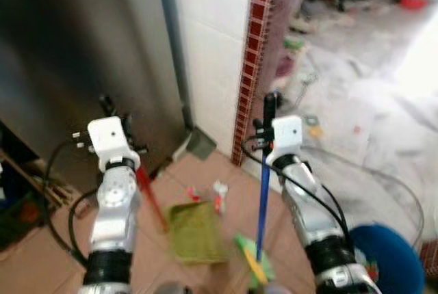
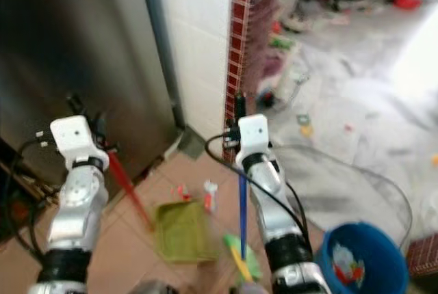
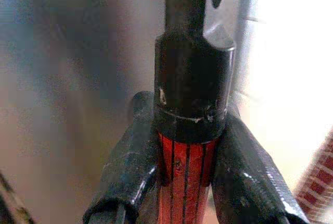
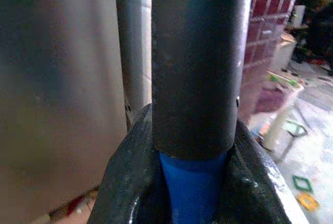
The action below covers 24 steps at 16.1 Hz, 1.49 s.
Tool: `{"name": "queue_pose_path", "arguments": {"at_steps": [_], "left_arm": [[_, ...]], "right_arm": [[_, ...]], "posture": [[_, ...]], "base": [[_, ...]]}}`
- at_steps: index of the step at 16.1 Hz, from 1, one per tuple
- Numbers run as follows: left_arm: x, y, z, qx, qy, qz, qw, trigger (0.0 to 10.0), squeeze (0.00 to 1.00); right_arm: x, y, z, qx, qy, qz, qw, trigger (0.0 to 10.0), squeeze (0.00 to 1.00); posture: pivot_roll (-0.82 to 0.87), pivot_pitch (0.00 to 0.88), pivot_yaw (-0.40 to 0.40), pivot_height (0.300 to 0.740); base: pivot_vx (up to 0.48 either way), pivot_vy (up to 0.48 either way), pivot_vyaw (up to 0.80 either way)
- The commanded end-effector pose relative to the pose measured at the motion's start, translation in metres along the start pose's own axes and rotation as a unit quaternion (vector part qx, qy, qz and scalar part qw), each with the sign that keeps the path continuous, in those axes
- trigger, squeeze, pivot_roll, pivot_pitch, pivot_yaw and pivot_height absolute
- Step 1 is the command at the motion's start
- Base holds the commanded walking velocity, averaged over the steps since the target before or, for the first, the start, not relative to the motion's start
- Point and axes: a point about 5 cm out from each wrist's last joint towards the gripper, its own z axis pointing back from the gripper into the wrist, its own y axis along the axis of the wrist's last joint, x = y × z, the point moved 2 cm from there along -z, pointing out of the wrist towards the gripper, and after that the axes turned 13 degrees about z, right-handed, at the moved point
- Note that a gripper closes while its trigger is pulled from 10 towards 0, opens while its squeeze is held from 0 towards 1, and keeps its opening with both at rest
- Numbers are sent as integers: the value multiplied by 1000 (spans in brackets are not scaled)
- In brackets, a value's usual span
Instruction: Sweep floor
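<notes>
Both grippers hold tools for you: right gripper [image 4: 192,182] clamps the blue broom handle [image 1: 262,202], left gripper [image 3: 182,182] clamps the red dustpan handle [image 1: 149,198]. Green dustpan [image 1: 197,231] rests on the floor beside 2 litter pieces [image 1: 205,195]. Handles look stiff, light (perhaps slippery); grip high.

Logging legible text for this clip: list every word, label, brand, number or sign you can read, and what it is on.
None can be read.
Small bottle on the floor: any label is too blurred to read.
Blue bucket: coloured patches inside, no letters can be made out.
Red handle in the left gripper: plain black stripes, no text.
Blue handle in the right gripper: no marking.
</notes>
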Motion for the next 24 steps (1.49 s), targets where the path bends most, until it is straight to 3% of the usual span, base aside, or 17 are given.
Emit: {"name": "queue_pose_path", "arguments": {"at_steps": [1,10,13,18,24], "left_arm": [[9,10,-3,23,-7,7,1000,10000,0],[11,14,-1,34,-23,3,999,10000,0],[11,14,2,34,-23,6,999,10000,0],[13,13,2,33,-27,9,999,10000,0],[13,13,3,33,-25,11,999,10000,0]], "right_arm": [[13,14,-2,34,-19,12,999,10000,0],[15,19,-3,49,-23,31,998,10000,0],[20,32,-3,81,-41,53,994,10000,0],[17,35,-4,87,-34,54,994,10000,0],[15,40,-3,98,-27,59,993,10000,0]], "posture": [[-79,0,18,740],[-70,0,16,740],[-70,0,16,740],[-73,0,13,740],[-74,0,9,740]], "base": [[0,0,675],[0,0,343],[276,0,148],[369,0,444],[381,0,0]]}}
